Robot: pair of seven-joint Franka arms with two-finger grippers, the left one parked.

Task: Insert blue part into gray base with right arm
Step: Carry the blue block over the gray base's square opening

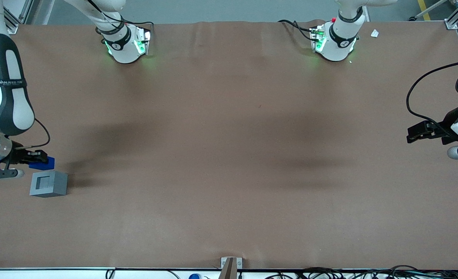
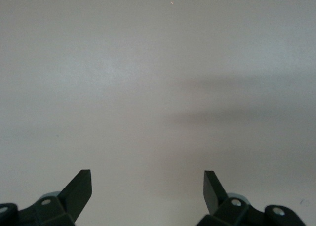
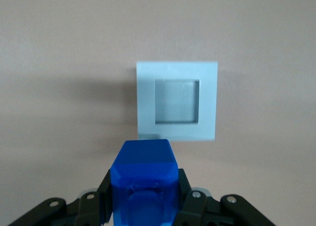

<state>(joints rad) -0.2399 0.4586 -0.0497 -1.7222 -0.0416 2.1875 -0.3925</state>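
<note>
Plastic parts over a matt brown table

The gripper (image 3: 143, 206) clasped the glossy blue part (image 3: 144, 179) above the table (image 1: 229, 155), near the smooth, matt gray base (image 3: 176, 100).

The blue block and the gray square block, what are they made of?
The small bright blue plastic block, held in the right arm's black gripper well above the table, looks like smooth, slightly glossy plastic with soft highlights on its bevelled edges. The light gray square plastic block looks matte, probably also plastic, evenly coloured with crisp recess edges.

a robotics lab: white jointed robot arms (image 1: 6, 97) bolted to a brown paper-covered table (image 1: 229, 155), aluminium framing (image 1: 451, 19), loose black cables (image 1: 368, 271). gripper (image 1: 35, 157) beside table edge.
</note>
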